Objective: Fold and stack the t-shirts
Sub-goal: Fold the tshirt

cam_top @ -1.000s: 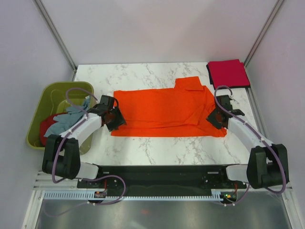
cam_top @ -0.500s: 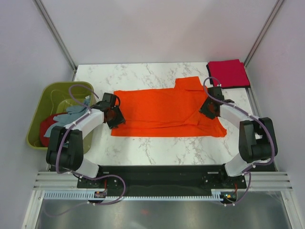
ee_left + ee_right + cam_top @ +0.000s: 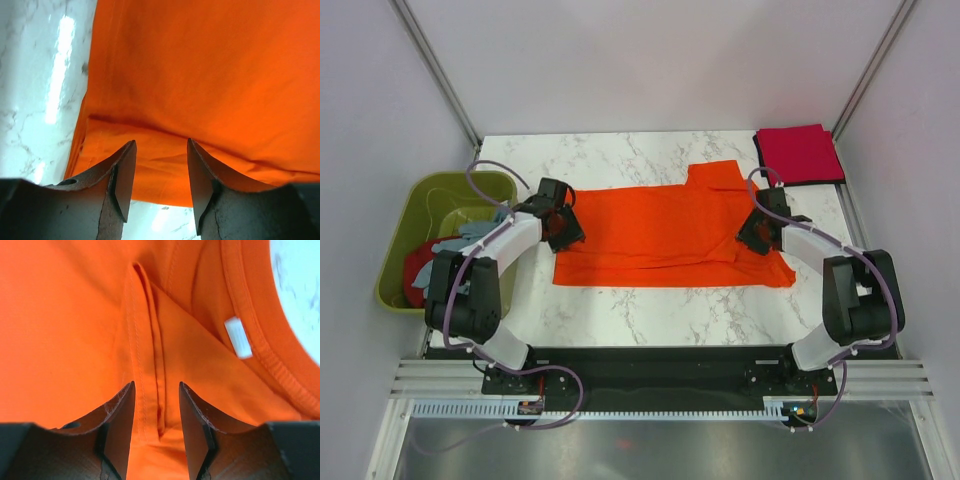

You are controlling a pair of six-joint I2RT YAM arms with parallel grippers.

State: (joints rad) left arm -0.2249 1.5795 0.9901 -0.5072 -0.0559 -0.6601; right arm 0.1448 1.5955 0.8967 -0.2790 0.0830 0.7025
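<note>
Both tools open at the ends of the orange t-shirt [image 3: 660,225]

My left tool [image 3: 560,228], jaws parted and empty, sits on the shirt's 9 o'clock edge. My right tool [image 3: 757,232], equally spread and empty, is over its 3 o'clock end. Bare table [image 3: 640,305] lies at 6 o'clock, and the folded red t-shirt [image 3: 798,152] at 1 o'clock.

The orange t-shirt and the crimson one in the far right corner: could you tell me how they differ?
The orange t-shirt lies spread out long; the crimson t-shirt is folded into a compact square. The left claw and right claw hang open over the orange t-shirt's ends; none is near the crimson t-shirt. The orange one lies flat on the marble table, the crimson one on a black item.
</note>
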